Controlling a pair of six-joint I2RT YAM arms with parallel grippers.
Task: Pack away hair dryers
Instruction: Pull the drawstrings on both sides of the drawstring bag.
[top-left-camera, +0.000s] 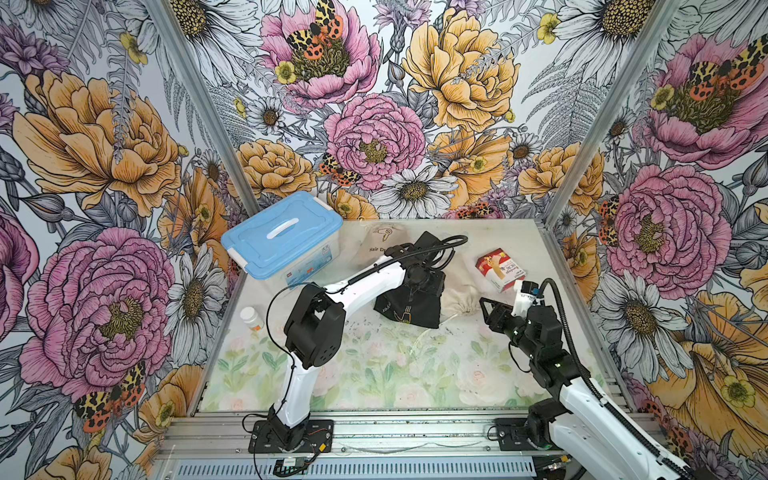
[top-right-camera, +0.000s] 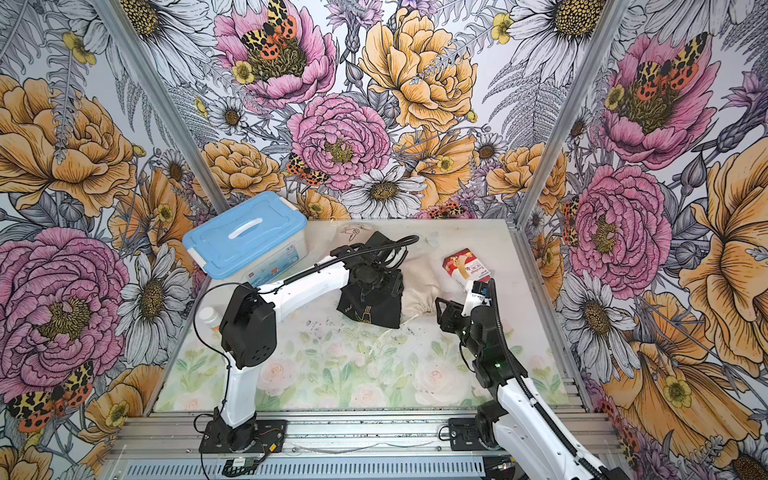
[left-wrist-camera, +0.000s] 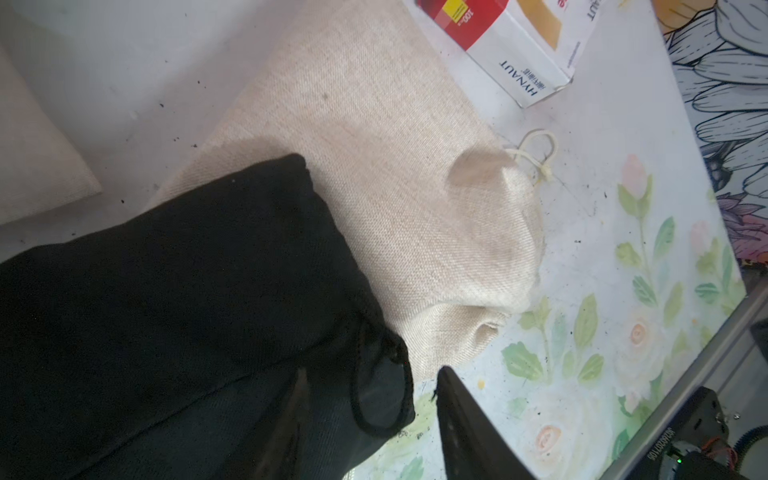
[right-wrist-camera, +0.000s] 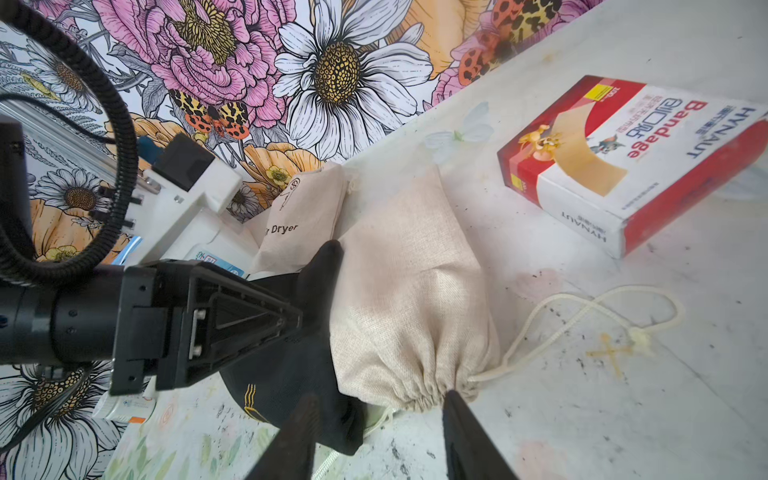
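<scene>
Beige cloth pouch (top-left-camera: 459, 297) lies front-to-back, cinched mouth nearest robot.

Nearer than the black pouch (top-left-camera: 409, 309), the flowered mat (top-left-camera: 374, 374) lies bare: wide room to pass. The left gripper (right-wrist-camera: 286, 318) sits over the pouch. Touching the pouch's right side lies a beige pouch (top-left-camera: 457, 297), with a bandage box (top-left-camera: 500, 268) beyond. Behind-left stands a blue-lidded box (top-left-camera: 282, 239); left, a pill bottle (top-left-camera: 251, 318).

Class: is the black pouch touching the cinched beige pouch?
Touching. The left wrist view shows the black pouch lying over an edge of the cinched beige pouch, with no gap.
</scene>
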